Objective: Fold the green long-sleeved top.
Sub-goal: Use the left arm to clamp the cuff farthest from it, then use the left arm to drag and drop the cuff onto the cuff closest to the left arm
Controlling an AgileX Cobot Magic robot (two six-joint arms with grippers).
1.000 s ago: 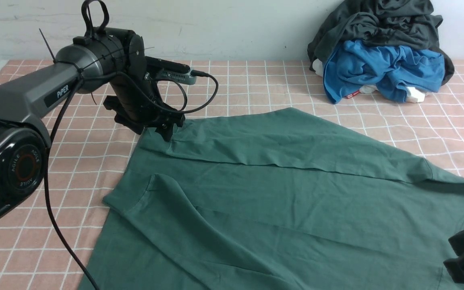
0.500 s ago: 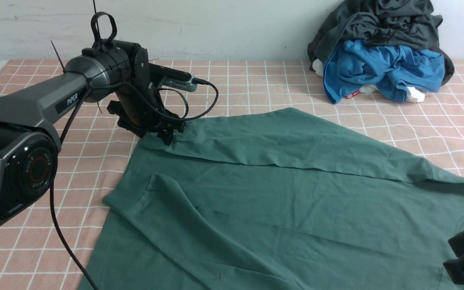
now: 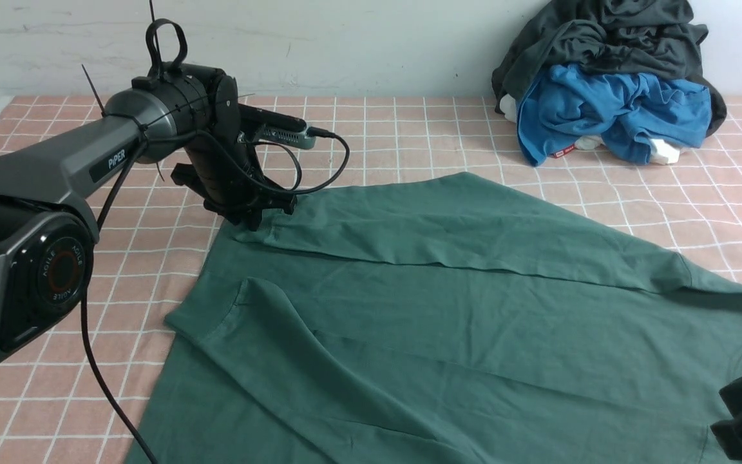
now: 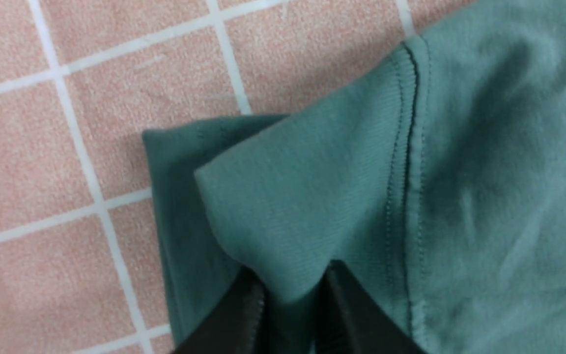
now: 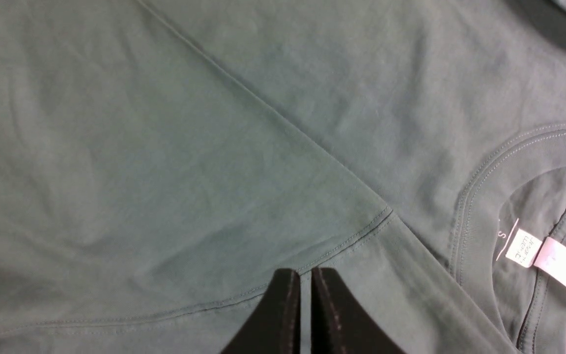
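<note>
Front view: green long-sleeved top [image 3: 474, 309] spread on the checked tabletop [image 3: 384, 142], sleeves folded inward.
Left pincer [image 4: 290, 295] grips a pinch of its fabric; right pincer [image 5: 302, 275], narrowly parted, hovers above the top.

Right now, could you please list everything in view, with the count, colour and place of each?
green top: one, dark green, spread over the near table, sleeves laid inward
neck label: one, white, inside the top's neckline
pink tag: one, pale pink, beside the neck label
blue garment: one, bright blue, far right
dark garment: one, dark grey, heaped on the blue one
tablecloth: one, pink with white grid lines, under the clothes
wall: one, white, behind the table
left gripper: one, black, pinching cloth at the top's far left corner
right gripper: one, black, over the top, near right
</note>
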